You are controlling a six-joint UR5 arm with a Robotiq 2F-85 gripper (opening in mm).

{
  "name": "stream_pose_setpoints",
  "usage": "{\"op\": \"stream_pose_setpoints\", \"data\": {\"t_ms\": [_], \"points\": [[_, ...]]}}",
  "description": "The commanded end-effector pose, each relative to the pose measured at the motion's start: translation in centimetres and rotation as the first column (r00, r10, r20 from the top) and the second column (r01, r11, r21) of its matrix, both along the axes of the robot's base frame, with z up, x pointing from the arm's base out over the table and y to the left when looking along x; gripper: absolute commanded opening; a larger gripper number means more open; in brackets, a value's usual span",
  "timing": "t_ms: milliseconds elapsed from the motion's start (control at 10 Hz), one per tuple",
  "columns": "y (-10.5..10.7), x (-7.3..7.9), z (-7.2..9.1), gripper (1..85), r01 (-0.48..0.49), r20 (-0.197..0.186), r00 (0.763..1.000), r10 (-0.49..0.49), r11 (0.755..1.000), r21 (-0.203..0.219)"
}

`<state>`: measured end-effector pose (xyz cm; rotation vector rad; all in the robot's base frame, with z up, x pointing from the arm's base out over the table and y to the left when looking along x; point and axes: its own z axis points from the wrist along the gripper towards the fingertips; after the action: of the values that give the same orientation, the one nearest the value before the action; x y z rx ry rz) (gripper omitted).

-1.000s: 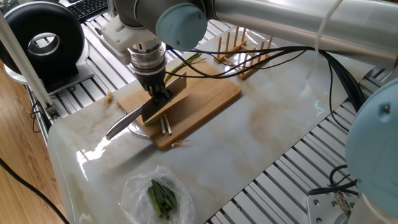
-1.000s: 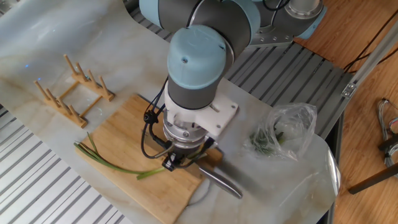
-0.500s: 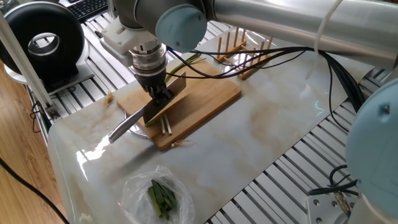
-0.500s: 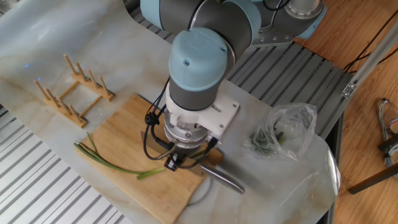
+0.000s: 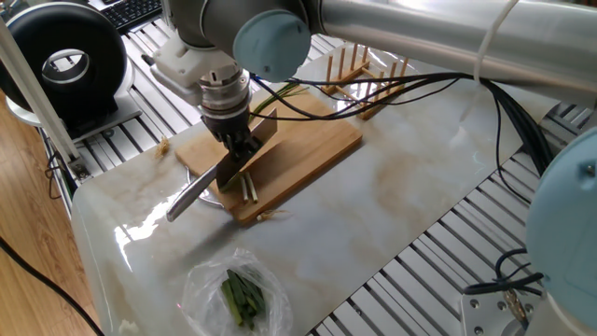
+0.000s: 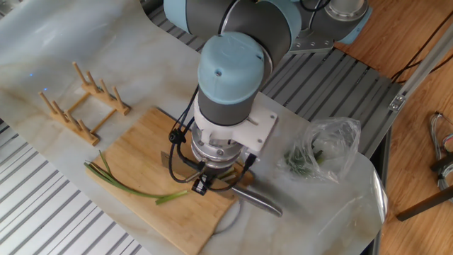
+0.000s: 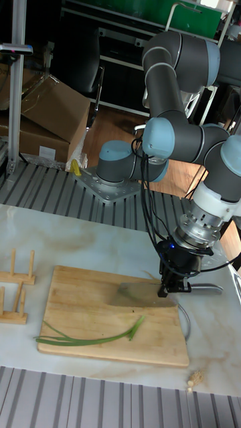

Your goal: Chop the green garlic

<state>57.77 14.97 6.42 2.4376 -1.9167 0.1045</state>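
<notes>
The claw (image 5: 239, 147) is clamped on a knife (image 5: 224, 166), gripping it near where the blade meets the metal handle. The blade hangs tilted over the near corner of the cutting board (image 5: 308, 149), and the handle sticks out past the board's edge above the bench (image 5: 420, 196).

The green garlic (image 7: 90, 338) lies flat on the board. In the tall fixed view its long axis runs roughly along the board's length: the thin strands trail toward the wooden rack (image 7: 15, 284) at the far end, and the thicker, flattened end points toward the claw, stopping a little short of it. It curves gently instead of lying straight.

Two short pale sticks (image 5: 250, 189) lie side by side near the board's edge, just beside the blade, pointing across the board toward its near edge. They look like pieces already cut off, so I judge the chopping has begun. Most of the stalk is in one long piece, so the larger part of the job seems left to do.

A clear plastic bag (image 5: 233, 291) with dark green leaves sits on the bench, well apart from the board.
</notes>
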Motion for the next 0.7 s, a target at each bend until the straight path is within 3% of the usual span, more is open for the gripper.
{"op": "stream_pose_setpoints", "data": {"t_ms": [0, 300, 600], "points": [[0.56, -0.33, 0.43, 1.3, -0.077, -0.020, 0.997, 0.077, 0.996, 0.035], [0.74, -0.61, 0.16, 1.3, -0.068, -0.009, 0.998, 0.068, 0.997, 0.028], [1.09, -1.22, 0.52, 1.3, -0.108, -0.024, 0.994, 0.109, 0.993, 0.045]]}}
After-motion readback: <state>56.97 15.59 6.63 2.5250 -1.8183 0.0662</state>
